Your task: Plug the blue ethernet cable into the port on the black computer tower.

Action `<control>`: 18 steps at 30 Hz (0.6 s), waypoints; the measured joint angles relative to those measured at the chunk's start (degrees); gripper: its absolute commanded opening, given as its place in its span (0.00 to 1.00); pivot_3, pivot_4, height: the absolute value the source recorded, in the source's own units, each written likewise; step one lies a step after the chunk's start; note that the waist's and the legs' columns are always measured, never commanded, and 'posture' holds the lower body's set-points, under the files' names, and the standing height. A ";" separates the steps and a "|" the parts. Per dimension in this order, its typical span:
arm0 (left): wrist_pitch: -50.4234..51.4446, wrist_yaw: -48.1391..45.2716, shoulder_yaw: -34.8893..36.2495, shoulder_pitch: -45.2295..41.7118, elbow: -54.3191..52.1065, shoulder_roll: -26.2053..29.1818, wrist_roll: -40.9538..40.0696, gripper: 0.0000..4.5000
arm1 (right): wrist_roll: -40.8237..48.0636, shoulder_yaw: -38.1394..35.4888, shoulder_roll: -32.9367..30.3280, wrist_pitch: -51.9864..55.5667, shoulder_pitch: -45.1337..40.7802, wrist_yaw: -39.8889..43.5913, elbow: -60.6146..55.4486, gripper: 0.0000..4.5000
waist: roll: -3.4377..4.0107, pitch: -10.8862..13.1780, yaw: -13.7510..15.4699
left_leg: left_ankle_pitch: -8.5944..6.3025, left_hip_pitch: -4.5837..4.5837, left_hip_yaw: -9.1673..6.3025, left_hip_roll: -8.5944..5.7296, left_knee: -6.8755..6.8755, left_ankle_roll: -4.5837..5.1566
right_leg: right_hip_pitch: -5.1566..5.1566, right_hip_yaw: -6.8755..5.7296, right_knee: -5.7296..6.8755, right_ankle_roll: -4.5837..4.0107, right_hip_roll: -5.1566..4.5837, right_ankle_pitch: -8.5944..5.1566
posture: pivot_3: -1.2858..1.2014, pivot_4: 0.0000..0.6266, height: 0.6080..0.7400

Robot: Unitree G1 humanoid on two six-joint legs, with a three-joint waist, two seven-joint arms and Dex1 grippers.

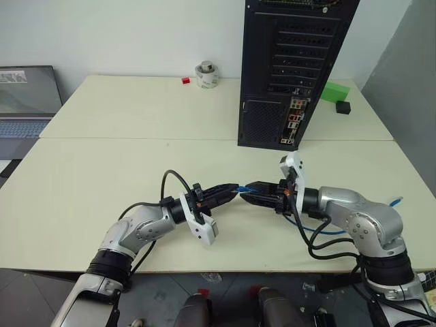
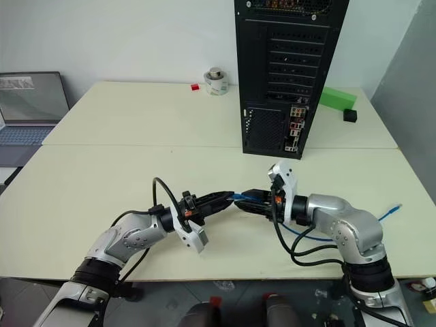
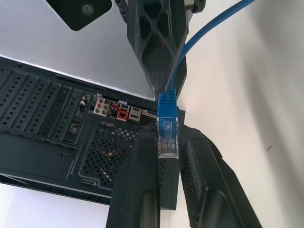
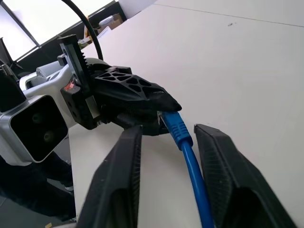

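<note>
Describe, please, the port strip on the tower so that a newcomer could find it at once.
Start at the tower, the tall black case standing at the far side of the cream table. On its rear face, below the horizontal slot covers and just right of the mesh grille, runs a narrow vertical port strip. Its red, white and dark connectors are the only colour on that black face.

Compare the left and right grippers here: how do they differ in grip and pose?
Grip: the left gripper is shut on the clear plug of the blue ethernet cable; the right gripper has its fingers apart, either side of the cord.
Pose: the left gripper points rightward, the right gripper leftward, tip to tip.
Shared: both meet at the cable above the table, before the black computer tower.
</note>
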 measured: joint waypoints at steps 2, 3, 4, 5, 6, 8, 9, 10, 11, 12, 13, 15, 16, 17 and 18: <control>0.01 0.20 -0.17 0.05 -0.20 0.07 0.04 0.07 | -0.04 -0.05 -0.03 -0.03 -0.08 -0.45 0.33 0.09 | 0.00 0.00 0.01 | 0.00 -0.01 0.00 -0.01 0.00 0.00 | 0.00 0.00 0.00 0.00 -0.01 0.00 | 0.52 0.24 1.00; 0.22 0.21 -0.29 0.06 -0.23 0.20 0.07 0.07 | -0.03 0.01 -0.04 -0.03 -0.08 -0.42 0.46 0.03 | 0.00 0.00 0.00 | 0.00 -0.01 0.00 -0.01 0.00 0.00 | 0.00 0.00 0.00 0.00 -0.01 0.00 | 0.52 0.24 1.00; 0.34 0.26 -0.39 0.06 -0.24 0.35 0.07 0.07 | -0.03 0.10 0.00 -0.03 -0.08 -0.47 0.48 0.01 | 0.00 0.00 -0.01 | 0.00 -0.01 0.00 0.01 0.00 0.00 | -0.01 0.00 0.00 0.00 -0.01 0.00 | 0.52 0.24 1.00; 0.42 0.29 -0.44 0.06 -0.26 0.36 0.08 0.07 | -0.03 0.11 0.00 -0.03 -0.09 -0.50 0.51 0.01 | 0.00 0.00 -0.01 | 0.00 0.00 0.00 0.01 0.00 0.00 | -0.01 0.00 0.00 0.00 -0.01 0.00 | 0.52 0.24 1.00; 0.60 0.32 -0.51 0.07 -0.30 0.37 0.08 0.07 | -0.03 0.13 0.00 -0.03 -0.11 -0.55 0.56 0.00 | 0.00 0.00 -0.01 | 0.00 -0.01 0.00 0.01 0.00 0.00 | -0.01 0.00 0.00 0.00 -0.01 0.00 | 0.52 0.24 1.00; 0.96 0.36 -0.62 0.09 -0.45 0.37 0.09 0.07 | -0.03 0.17 0.00 -0.11 -0.14 -0.69 0.64 0.00 | 0.00 0.00 -0.01 | 0.00 -0.01 0.00 0.00 0.00 0.00 | -0.01 0.00 0.00 0.00 -0.01 0.00 | 0.52 0.24 1.00; 1.05 0.42 -0.64 0.10 -0.49 0.39 0.09 0.07 | -0.03 0.20 -0.01 -0.18 -0.16 -0.74 0.65 0.00 | 0.00 0.00 -0.01 | 0.00 -0.01 0.00 0.00 0.00 0.00 | -0.01 -0.01 0.00 0.00 -0.01 0.00 | 0.52 0.24 1.00; 1.09 0.49 -0.66 0.10 -0.50 0.40 0.11 0.07 | -0.03 0.22 -0.01 -0.26 -0.16 -0.77 0.66 0.00 | 0.00 0.00 -0.01 | 0.00 -0.01 0.00 0.00 0.00 0.00 | -0.01 0.00 0.00 0.00 -0.01 0.00 | 0.52 0.24 1.00; 1.12 0.64 -0.67 0.10 -0.52 0.41 0.15 0.07 | -0.03 0.24 -0.01 -0.36 -0.17 -0.79 0.67 0.00 | 0.00 0.00 -0.01 | 0.00 -0.01 0.00 0.00 0.00 0.00 | -0.01 0.00 0.00 0.00 -0.01 0.00 | 0.52 0.24 1.00; 1.16 0.73 -0.68 0.10 -0.53 0.42 0.17 0.07 | -0.03 0.24 -0.01 -0.42 -0.18 -0.79 0.68 0.00 | 0.00 0.00 -0.01 | 0.00 -0.01 0.00 0.00 0.00 0.00 | 0.00 0.00 0.00 0.00 -0.01 0.00 | 0.52 0.24 1.00; 1.28 0.77 -0.73 0.10 -0.56 0.43 0.20 0.07 | -0.03 0.26 -0.01 -0.43 -0.27 -0.80 0.80 0.00 | 0.00 0.00 -0.01 | 0.00 -0.01 0.00 0.00 0.00 0.00 | -0.01 0.00 0.00 0.00 -0.01 0.00 | 0.52 0.24 1.00; 1.63 0.77 -0.92 0.10 -0.58 0.51 0.19 0.07 | -0.03 0.40 -0.03 -0.43 -0.49 -0.79 1.24 0.00 | 0.00 0.00 -0.01 | 0.00 -0.01 0.00 0.00 0.00 0.00 | -0.01 0.00 0.00 0.00 -0.01 0.00 | 0.52 0.24 1.00; 1.96 0.71 -1.17 0.10 -0.58 0.55 0.06 0.14 | -0.03 0.47 -0.06 -0.42 -0.57 -0.77 1.55 0.00 | 0.00 0.00 -0.01 | 0.00 -0.01 0.00 0.00 0.00 0.00 | -0.01 -0.01 0.00 0.00 -0.01 0.00 | 0.52 0.24 1.00; 2.32 0.63 -1.47 0.11 -0.57 0.55 -0.08 0.22 | -0.03 0.53 -0.11 -0.42 -0.59 -0.74 1.84 0.00 | 0.00 0.00 -0.01 | 0.00 -0.01 0.00 0.00 0.00 0.00 | 0.00 0.00 0.00 0.00 -0.01 0.00 | 0.52 0.24 1.00; 2.40 0.32 -1.69 0.12 -0.58 0.55 -0.40 0.26 | -0.02 0.64 -0.13 -0.42 -0.59 -0.72 1.89 0.00 | 0.00 0.00 -0.01 | 0.00 -0.01 0.00 0.00 0.00 0.00 | -0.01 0.00 0.00 0.00 -0.01 0.00 | 0.52 0.24 1.00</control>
